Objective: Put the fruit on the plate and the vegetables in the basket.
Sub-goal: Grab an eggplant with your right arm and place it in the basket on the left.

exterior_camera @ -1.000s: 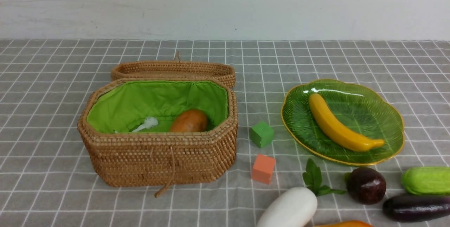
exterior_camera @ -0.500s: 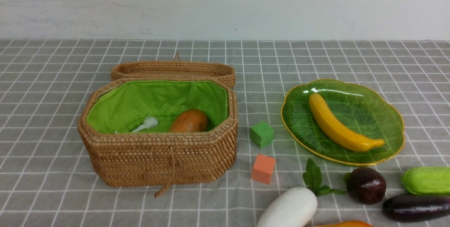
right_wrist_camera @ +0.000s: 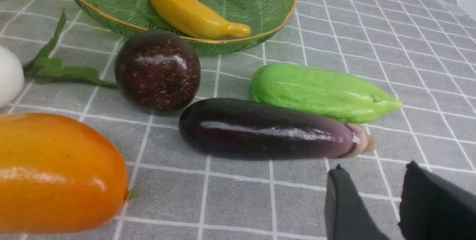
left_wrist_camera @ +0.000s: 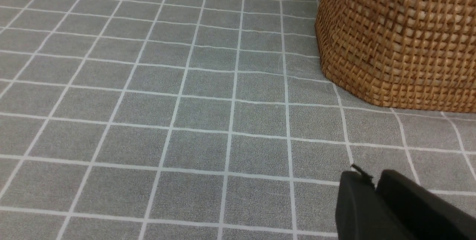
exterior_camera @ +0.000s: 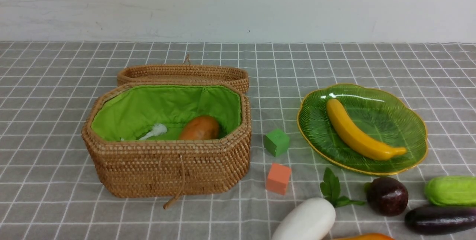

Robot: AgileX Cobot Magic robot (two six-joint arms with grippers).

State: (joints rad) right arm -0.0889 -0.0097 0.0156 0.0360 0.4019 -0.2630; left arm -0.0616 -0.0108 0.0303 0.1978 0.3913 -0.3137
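The banana [exterior_camera: 359, 131] lies on the green plate [exterior_camera: 411, 112]. The potato [exterior_camera: 199, 128] lies in the open basket [exterior_camera: 167, 165]. On the cloth near the front right lie the maroon fruit [exterior_camera: 387, 195], the white radish [exterior_camera: 305, 220] with its leaves [exterior_camera: 333, 189], the green gourd [exterior_camera: 451, 190], the eggplant [exterior_camera: 438, 219] and the mango [exterior_camera: 366, 237], cut off at the edge. Neither gripper shows in the front view. My right gripper [right_wrist_camera: 375, 171] is open and empty, just short of the eggplant [right_wrist_camera: 267, 128]. My left gripper [left_wrist_camera: 373, 178] is shut and empty beside the basket [left_wrist_camera: 398, 43].
A small green cube [exterior_camera: 276, 142] and a small orange cube [exterior_camera: 278, 178] sit between basket and plate. A white fuzzy item [exterior_camera: 154, 131] lies in the basket. The lid [exterior_camera: 182, 73] lies open behind it. A white wall stands at the back.
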